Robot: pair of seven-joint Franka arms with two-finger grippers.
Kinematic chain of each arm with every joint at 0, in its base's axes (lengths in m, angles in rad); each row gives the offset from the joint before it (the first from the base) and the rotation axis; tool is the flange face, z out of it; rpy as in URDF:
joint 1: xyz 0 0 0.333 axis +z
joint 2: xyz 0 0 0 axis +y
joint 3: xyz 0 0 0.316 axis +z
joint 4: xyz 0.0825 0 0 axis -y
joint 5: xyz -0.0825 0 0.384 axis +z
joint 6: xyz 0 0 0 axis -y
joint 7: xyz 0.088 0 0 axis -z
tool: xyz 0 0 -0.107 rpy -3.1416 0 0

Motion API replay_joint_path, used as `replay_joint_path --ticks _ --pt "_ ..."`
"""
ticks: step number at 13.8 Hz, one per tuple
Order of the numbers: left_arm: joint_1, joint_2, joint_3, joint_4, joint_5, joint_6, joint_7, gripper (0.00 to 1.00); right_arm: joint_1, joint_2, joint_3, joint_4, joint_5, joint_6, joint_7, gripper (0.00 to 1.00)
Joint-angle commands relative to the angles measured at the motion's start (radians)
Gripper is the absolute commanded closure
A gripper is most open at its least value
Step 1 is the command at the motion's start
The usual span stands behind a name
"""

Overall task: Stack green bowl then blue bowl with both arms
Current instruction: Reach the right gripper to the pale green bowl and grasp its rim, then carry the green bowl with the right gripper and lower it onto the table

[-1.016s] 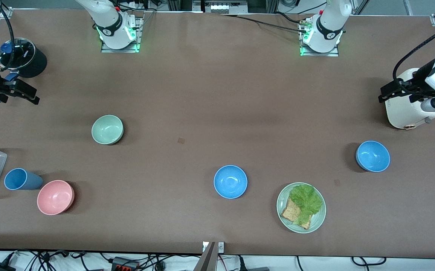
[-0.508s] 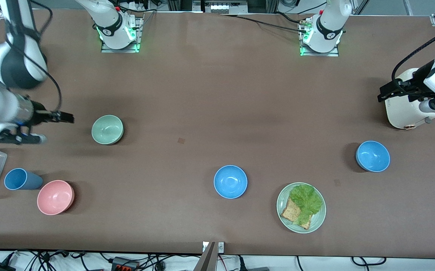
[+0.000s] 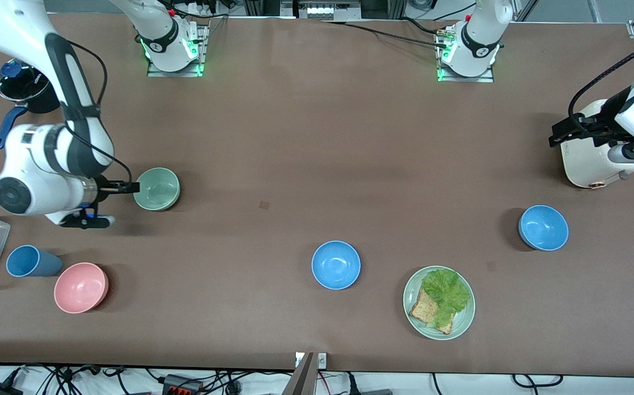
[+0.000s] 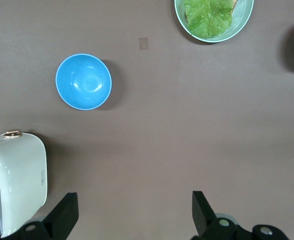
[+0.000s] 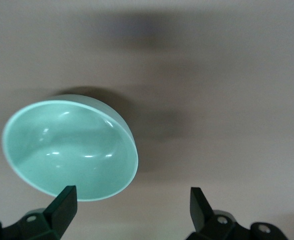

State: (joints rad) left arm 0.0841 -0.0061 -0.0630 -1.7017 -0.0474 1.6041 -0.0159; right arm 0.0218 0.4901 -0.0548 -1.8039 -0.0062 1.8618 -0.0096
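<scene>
Hovering beside green bowl [image 3: 157, 189]: right tool [image 3: 123, 188]

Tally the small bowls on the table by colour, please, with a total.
Green bowl: 1
Blue bowl: 2 (one beside the lettuce plate, one in front of the white appliance)
Pink bowl: 1
Total: 4

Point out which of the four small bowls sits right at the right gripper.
The green bowl. The open right gripper is at its rim; the pink bowl and both blue bowls lie nearer the front camera, away from it.
</scene>
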Motion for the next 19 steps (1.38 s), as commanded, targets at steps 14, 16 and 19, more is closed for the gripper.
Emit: replay_joint_path --ticks 14,16,19 --pt "0.013 0.021 0.014 0.027 -0.009 -0.067 0.008 0.0 0.03 0.045 0.111 0.067 0.005 -0.068 0.051 1.0" --pt "0.028 0.026 0.015 0.025 -0.009 -0.085 0.008 0.0 0.039 0.044 0.226 0.142 0.006 -0.139 0.103 1.0" --pt "0.037 0.041 0.015 0.025 -0.009 -0.131 0.019 0.0 0.067 0.045 0.328 0.153 0.136 -0.11 0.109 1.0"
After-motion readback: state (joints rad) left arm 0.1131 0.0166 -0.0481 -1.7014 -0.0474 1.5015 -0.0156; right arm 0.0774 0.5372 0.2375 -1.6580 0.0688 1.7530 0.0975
